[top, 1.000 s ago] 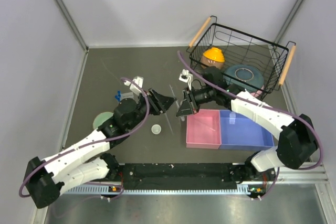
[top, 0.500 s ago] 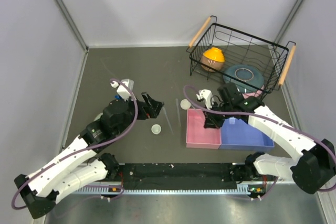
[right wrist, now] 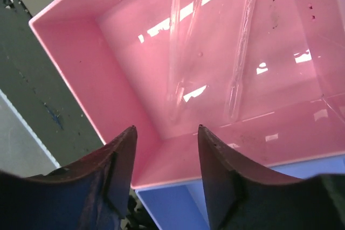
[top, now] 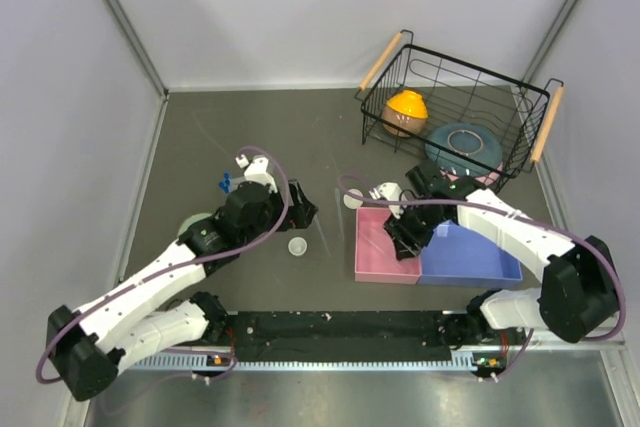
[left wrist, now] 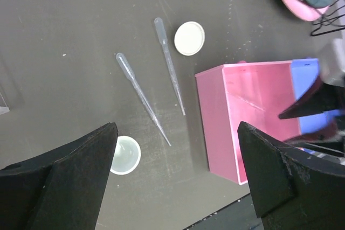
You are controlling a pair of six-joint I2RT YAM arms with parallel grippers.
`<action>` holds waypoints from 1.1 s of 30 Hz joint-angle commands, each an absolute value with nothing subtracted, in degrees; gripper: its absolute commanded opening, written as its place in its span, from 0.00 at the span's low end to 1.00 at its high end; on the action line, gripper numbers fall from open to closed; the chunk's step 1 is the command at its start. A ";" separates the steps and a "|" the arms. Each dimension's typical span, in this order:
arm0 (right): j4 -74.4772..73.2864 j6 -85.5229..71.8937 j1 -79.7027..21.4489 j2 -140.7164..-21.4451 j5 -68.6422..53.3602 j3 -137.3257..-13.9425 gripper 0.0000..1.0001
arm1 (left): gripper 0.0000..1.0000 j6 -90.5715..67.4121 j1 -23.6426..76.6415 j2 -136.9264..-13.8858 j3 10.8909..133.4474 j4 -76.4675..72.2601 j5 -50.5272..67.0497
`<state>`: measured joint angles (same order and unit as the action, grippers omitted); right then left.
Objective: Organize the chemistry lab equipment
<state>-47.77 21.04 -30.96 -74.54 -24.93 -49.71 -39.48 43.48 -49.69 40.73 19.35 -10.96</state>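
Two pipettes (right wrist: 241, 52) are seen lying in the pink bin (right wrist: 75, 74), over which the right gripper (right wrist: 166, 130) has been moved and part-opened, empty. The left gripper (left wrist: 177, 127), now spread wide, is held empty above two loose pipettes (left wrist: 143, 98) on the table (left wrist: 64, 14).

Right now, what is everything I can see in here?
wire basket: one, black, wooden handles, far right
orange bowl: one, in the basket
teal plate: one, in the basket
pink plate: one, under the teal one
pink bin: one, near right
blue bin: one, touching its right side
pipettes: four, clear; two on the table, two in the pink bin
dishes: two, white, on the table
tubes: blue caps, count unclear, left
green bowl: one, pale, left, partly hidden
left gripper: open, above the table pipettes
right gripper: open, over the pink bin
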 commanded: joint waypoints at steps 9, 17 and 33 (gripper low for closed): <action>-52.82 31.99 -21.63 -71.54 -46.48 -63.10 0.56 | 0.86 -38.76 37.27 -76.16 53.58 13.79 6.05; -52.73 34.54 -13.98 -75.14 -57.89 -63.46 0.56 | 0.63 -37.00 37.27 -94.73 67.32 26.26 5.98; -52.73 37.79 -10.90 -75.23 -63.89 -60.03 0.57 | 0.53 -38.58 41.83 -109.86 82.09 40.43 -5.10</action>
